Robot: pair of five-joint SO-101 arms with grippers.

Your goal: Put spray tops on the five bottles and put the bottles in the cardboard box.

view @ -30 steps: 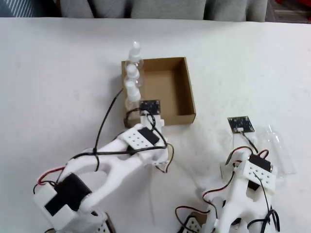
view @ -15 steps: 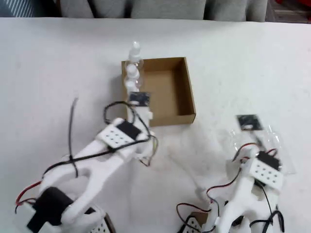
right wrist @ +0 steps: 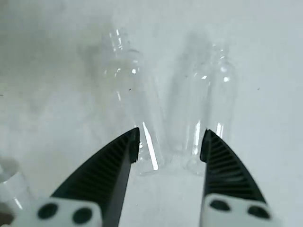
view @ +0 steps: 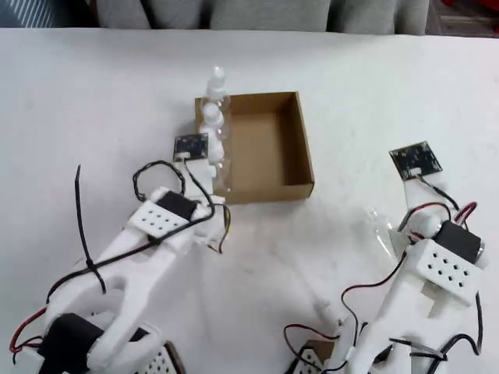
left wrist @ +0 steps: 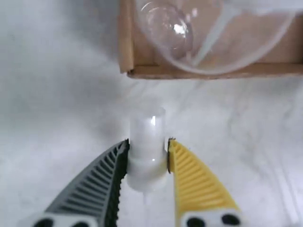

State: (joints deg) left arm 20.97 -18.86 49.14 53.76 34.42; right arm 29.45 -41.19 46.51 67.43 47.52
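Spray top (left wrist: 147, 135) in left gripper (left wrist: 147, 143), beside cardboard box (left wrist: 213, 71)

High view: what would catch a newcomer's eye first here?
The cardboard box mid-table, with capped bottles lined along one wall. The left gripper clamps a white spray top beside the box; the right gripper hangs open over two clear bottles lying down.

Setting: robotics lab or hobby workshop, indoors.
Surface (view: 374, 93): broad, plain white tabletop.
Equipment: left arm (view: 148, 249) and right arm (view: 425, 292), both of white plastic, with exposed wiring (view: 82, 226) in black and red; bare camera board (view: 415, 161).
Seating: grey upholstered chair backs (view: 265, 14) along the far edge.
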